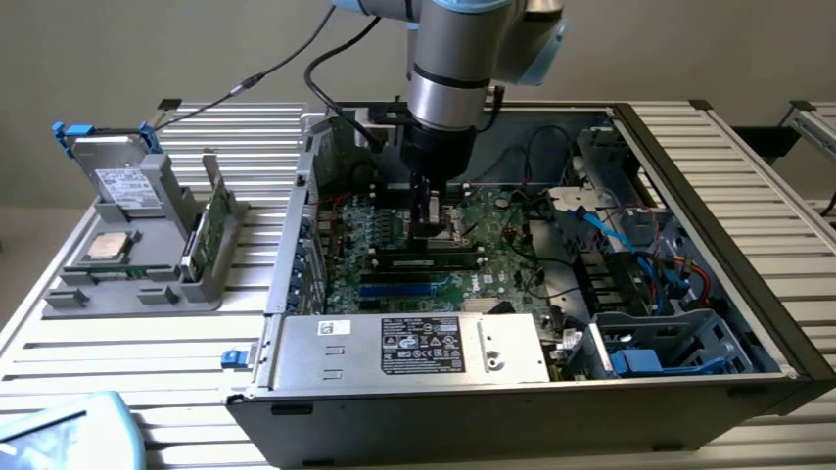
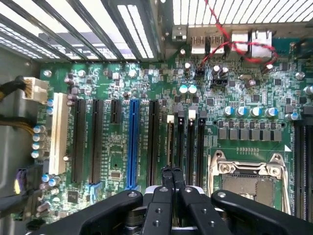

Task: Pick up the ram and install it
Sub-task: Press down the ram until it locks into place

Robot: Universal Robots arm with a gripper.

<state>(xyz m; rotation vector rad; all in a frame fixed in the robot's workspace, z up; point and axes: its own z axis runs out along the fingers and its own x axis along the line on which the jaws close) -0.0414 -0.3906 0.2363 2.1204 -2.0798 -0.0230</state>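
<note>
Over the motherboard (image 1: 503,230), inside the open computer case (image 1: 692,176): arm pointing straight down, pincer (image 1: 432,223) drawn fully narrow, fingertips pressed together with nothing gripped between them. Directly beneath the tips, near the motherboard's middle: the ram (image 1: 425,261), standing on edge in one of the long black slots, green strip and dark chips facing the exterior camera. Whether tips and ram touch, impossible to tell.

From the wrist camera: closed pincer (image 2: 171,172) right above the ram (image 2: 170,142), seen as a thin edge running along its slot on the motherboard (image 2: 244,142). To one side of it on the motherboard, a blue slot (image 2: 133,142); to the other, past more black slots, the open processor socket (image 2: 249,181).

Beyond the motherboard's near edge, a silver power supply (image 1: 405,348) with a dark label. Well apart from the motherboard, toward the exterior view's left, on the slatted tabletop (image 1: 131,372): a grey rack (image 1: 131,274) with a green board (image 1: 215,220) upright in it.
</note>
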